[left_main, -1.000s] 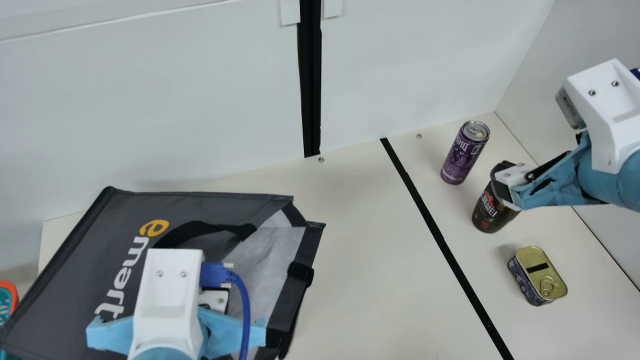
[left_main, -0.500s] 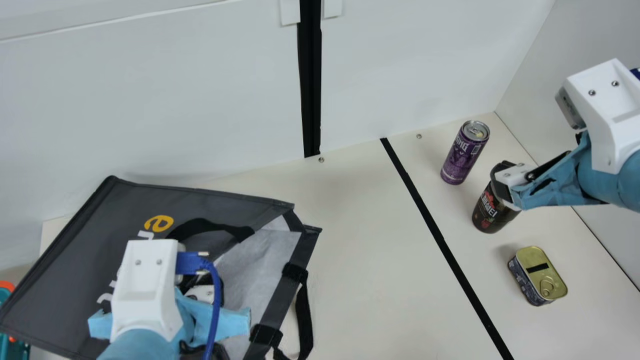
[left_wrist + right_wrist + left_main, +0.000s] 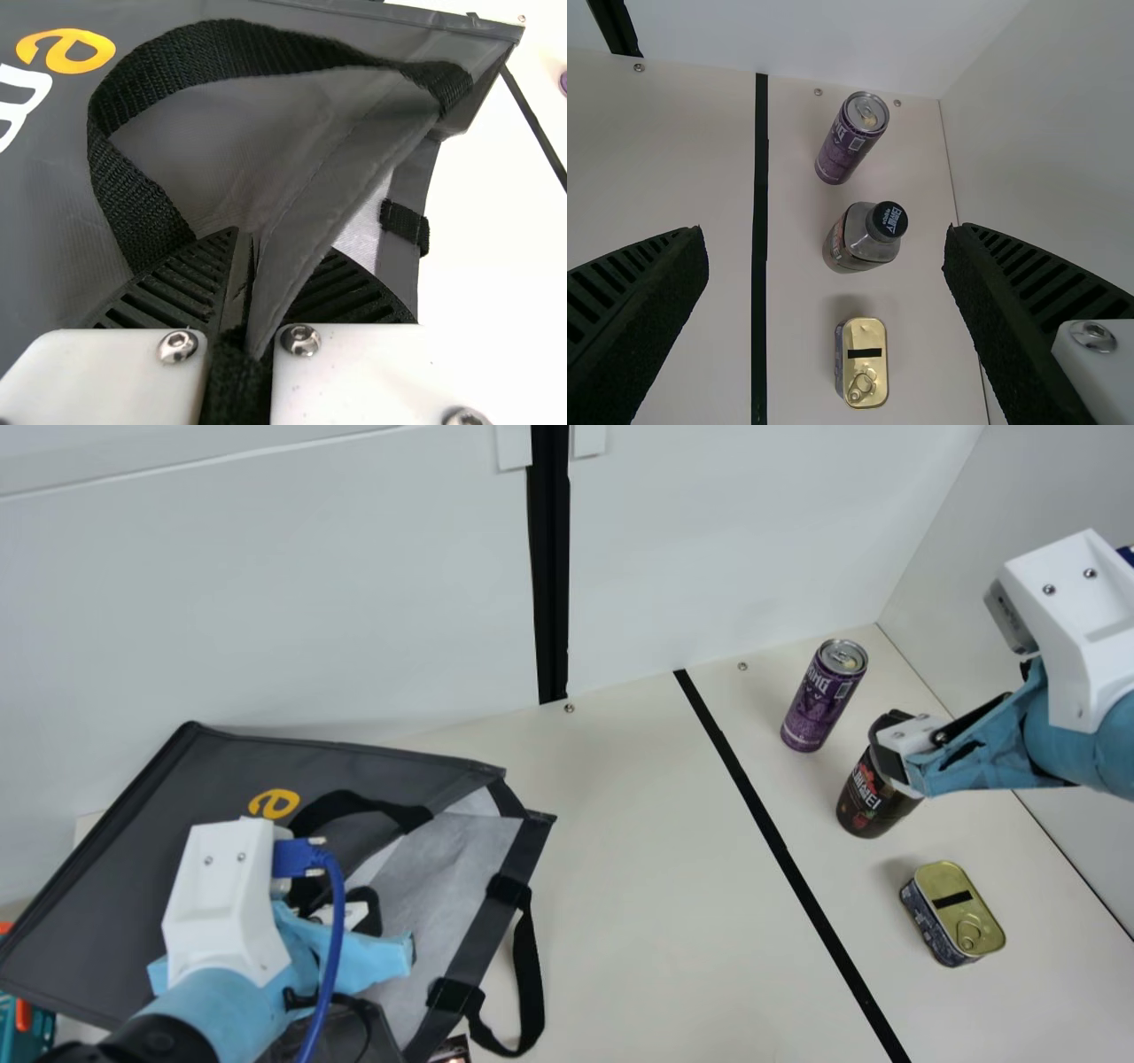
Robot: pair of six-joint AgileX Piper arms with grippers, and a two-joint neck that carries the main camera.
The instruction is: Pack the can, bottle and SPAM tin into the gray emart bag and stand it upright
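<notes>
Left gripper (image 3: pixel 341 903): clamping together on the gray edge of the emart bag (image 3: pixel 151 824); in the left wrist view, seeing the fabric running between the ribbed fingers (image 3: pixel 173 288), and the black handle (image 3: pixel 115 97) arching beside, weave showing.

Right gripper (image 3: pixel 889 755): hanging above the bottle (image 3: pixel 864 806), spreading well apart in the right wrist view.

Bag: slanting in the main view, gaping toward the bottle's side, exposing pale lining (image 3: pixel 456 859) (a second strap (image 3: pixel 532 983) trailing from the rim).

Bottle: standing between can and tin; presenting printed side to the main view, black cap (image 3: pixel 888 220) to the right wrist view.

Can (image 3: pixel 824 695), purple: standing upright near the back wall (image 3: pixel 735 531).

SPAM tin (image 3: pixel 961 908): lying flat, turning gold lid and pull ring (image 3: pixel 968 932) upward.

Black line (image 3: pixel 780 846): running along the table (image 3: pixel 647 886) between bag and goods.
</notes>
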